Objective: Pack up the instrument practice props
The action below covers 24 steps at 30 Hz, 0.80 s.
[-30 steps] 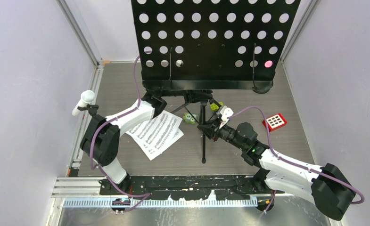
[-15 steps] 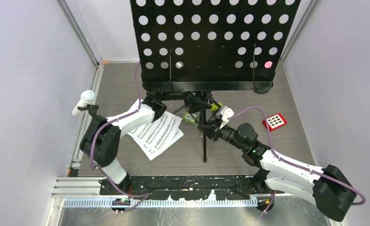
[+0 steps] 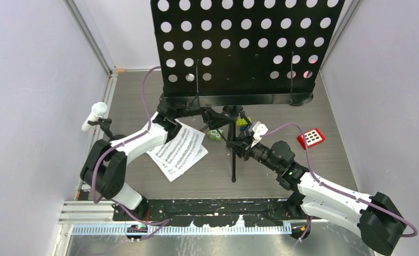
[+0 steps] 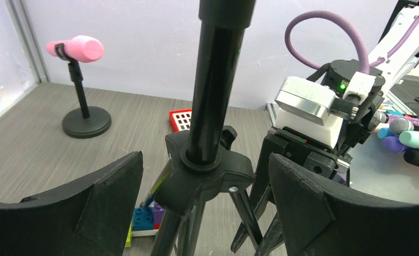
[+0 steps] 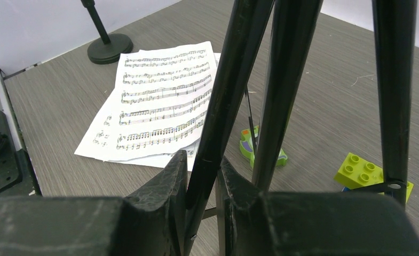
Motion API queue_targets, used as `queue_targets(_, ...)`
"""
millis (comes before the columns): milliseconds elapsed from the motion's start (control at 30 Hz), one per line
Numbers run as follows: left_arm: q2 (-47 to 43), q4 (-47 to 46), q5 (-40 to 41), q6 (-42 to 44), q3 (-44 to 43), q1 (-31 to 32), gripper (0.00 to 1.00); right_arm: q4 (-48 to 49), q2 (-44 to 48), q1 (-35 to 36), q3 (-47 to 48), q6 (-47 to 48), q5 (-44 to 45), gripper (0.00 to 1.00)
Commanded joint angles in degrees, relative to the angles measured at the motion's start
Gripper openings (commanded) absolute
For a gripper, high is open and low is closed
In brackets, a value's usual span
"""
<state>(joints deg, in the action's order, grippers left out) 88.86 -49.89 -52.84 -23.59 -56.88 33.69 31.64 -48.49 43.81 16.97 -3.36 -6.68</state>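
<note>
The black perforated music desk (image 3: 244,48) stands on its tripod at the back. My left gripper (image 3: 213,115) is open, its fingers either side of the tripod hub (image 4: 207,170) without touching it. My right gripper (image 5: 203,165) is shut on one tripod leg (image 5: 239,80), just below the hub. White sheet-music pages (image 3: 178,151) lie on the floor left of the pole. The white microphone (image 3: 96,113) stands at the left wall. The pink microphone (image 4: 76,47) sits in its round-based mount (image 4: 86,122) at the back right, mostly hidden behind the desk in the top view.
A red keypad (image 3: 310,137) lies right of the tripod. Colourful toy blocks (image 3: 214,133) sit under the tripod, a lime one (image 5: 364,169) beside the legs. Walls close in both sides. Another black mount base (image 5: 109,48) stands beyond the pages.
My left gripper has opened wide and let go of the tripod hub. The music desk has shifted slightly right. My right gripper keeps its grip on the leg.
</note>
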Motion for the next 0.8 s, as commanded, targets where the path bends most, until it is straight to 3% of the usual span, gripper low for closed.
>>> queue_targets(0,-4.6,-0.8,2.4,2.1,2.0,-0.8,0.89,6.2,2.0,0.0,1.3,6.8,2.1,0.01)
queue_targets(267,-11.2,5.2,5.9,8.4,10.2,-1.3,0.76,5.9,2.4,0.0,2.0,8.1,1.8,0.01)
queue_targets(400,-12.2,5.6,8.7,10.8,13.6,-1.3,0.74,6.2,2.4,0.0,3.4,9.8,-0.5,0.0)
queue_targets(767,-6.2,8.6,7.1,14.0,9.5,-1.3,0.52,6.2,2.5,0.0,5.0,11.0,-3.1,0.01)
